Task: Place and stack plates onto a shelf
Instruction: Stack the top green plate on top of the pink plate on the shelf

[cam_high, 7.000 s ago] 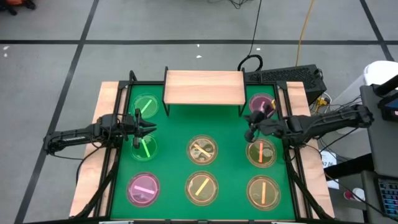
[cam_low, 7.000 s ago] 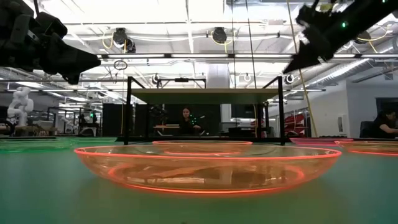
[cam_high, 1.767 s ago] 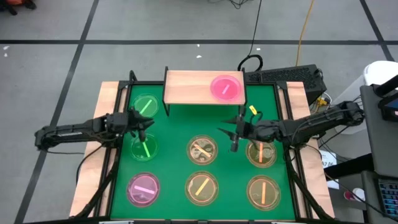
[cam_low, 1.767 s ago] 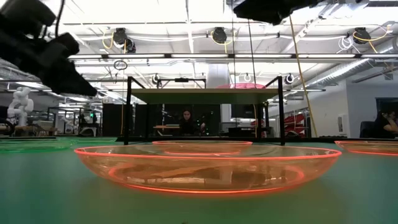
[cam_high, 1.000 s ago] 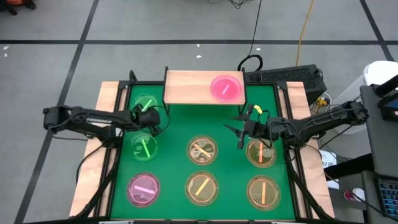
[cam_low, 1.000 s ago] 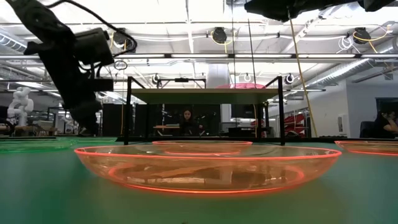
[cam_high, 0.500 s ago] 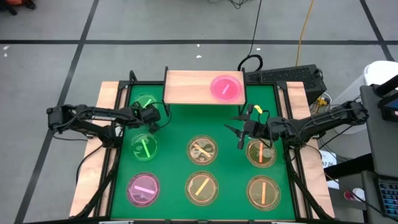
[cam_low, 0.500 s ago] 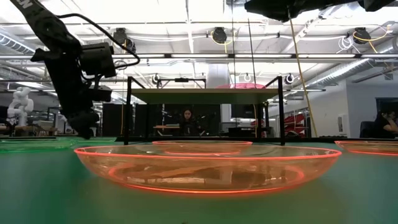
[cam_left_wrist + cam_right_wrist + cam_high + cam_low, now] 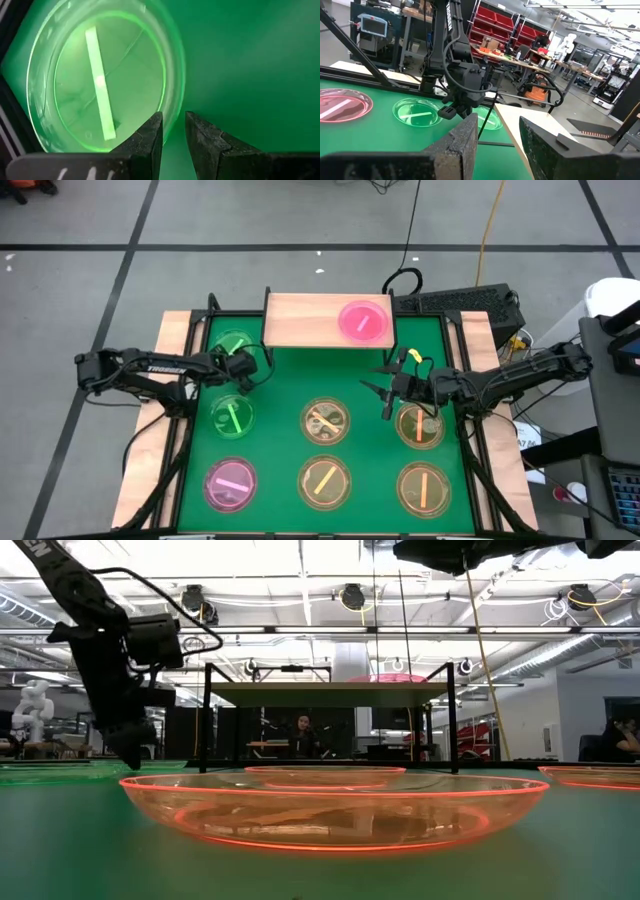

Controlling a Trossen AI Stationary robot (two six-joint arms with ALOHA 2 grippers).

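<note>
Fingers (image 9: 150,137) of your left gripper (image 9: 252,367) are sitting nearly closed, only a narrow slit between them and nothing clamped in it. They are pointing down at the rim of the green plate (image 9: 235,347) in the mat's far left corner, with that rim just beside the tips. Since half a second ago you are barely moving this arm; seven seconds back it was hovering over the other green plate (image 9: 232,417), nearer the mat's left edge.

Your right gripper (image 9: 388,394) is hanging well open and empty above the green mat (image 9: 275,395), between the crossed amber plate (image 9: 325,421) and the amber plate (image 9: 419,425) by the right edge, unchanged over the last second. The pink plate (image 9: 363,321) you were lifting earlier is now lying on the right end of the shelf (image 9: 305,320) at the mat's far edge.
</note>
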